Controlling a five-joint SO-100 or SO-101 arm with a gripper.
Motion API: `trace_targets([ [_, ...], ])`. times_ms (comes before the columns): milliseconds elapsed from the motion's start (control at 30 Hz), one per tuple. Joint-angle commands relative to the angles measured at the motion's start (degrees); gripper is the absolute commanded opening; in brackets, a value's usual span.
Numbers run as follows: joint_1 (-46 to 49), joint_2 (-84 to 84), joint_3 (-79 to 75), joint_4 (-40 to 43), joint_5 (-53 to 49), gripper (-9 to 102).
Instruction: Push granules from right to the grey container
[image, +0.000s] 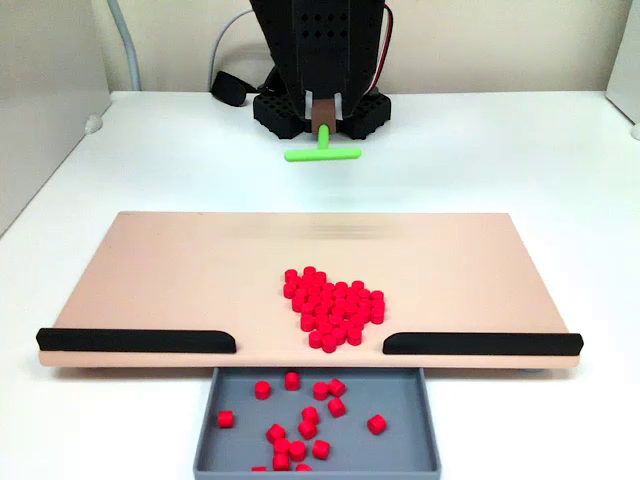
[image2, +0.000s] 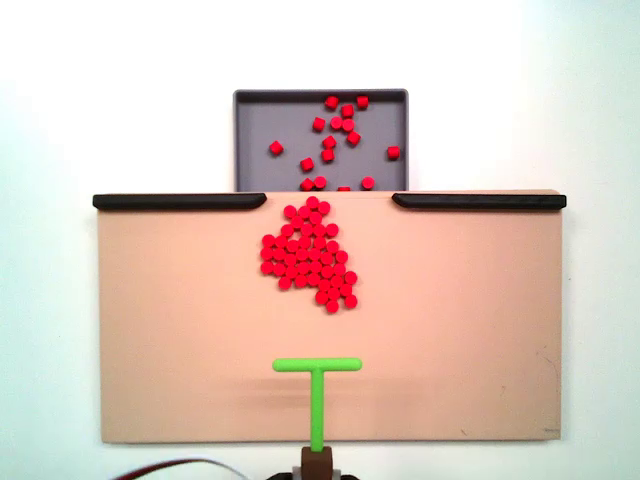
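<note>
Nearest my camera, the tray (image: 318, 455) is sitting under the board's (image: 180, 270) front lip, already holding a scatter of granules (image: 300, 425), while the main pile (image: 335, 305) is lying on the board just behind the gap between the two black strips (image: 135, 341). Going by the view from above, the board (image2: 180, 330) is filling most of the frame, the tray (image2: 260, 130) is lying beyond its far edge, and the pile (image2: 310, 258) is resting between the green T-pusher (image2: 317, 385) and that gap. I'm judging the pusher's crossbar to be running square to the push line, with the pile straight ahead of it and a shade left in that view. My gripper (image2: 317, 462) is gripping the pusher's stem, jaws closed on it.
</note>
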Motion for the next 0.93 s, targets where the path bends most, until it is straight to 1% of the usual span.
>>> trace_targets([
  [0, 0.1, 0.2, -1.3, -0.3, 0.3, 0],
  [900, -0.2, 2.3, -0.4, -0.1, -0.4, 1],
])
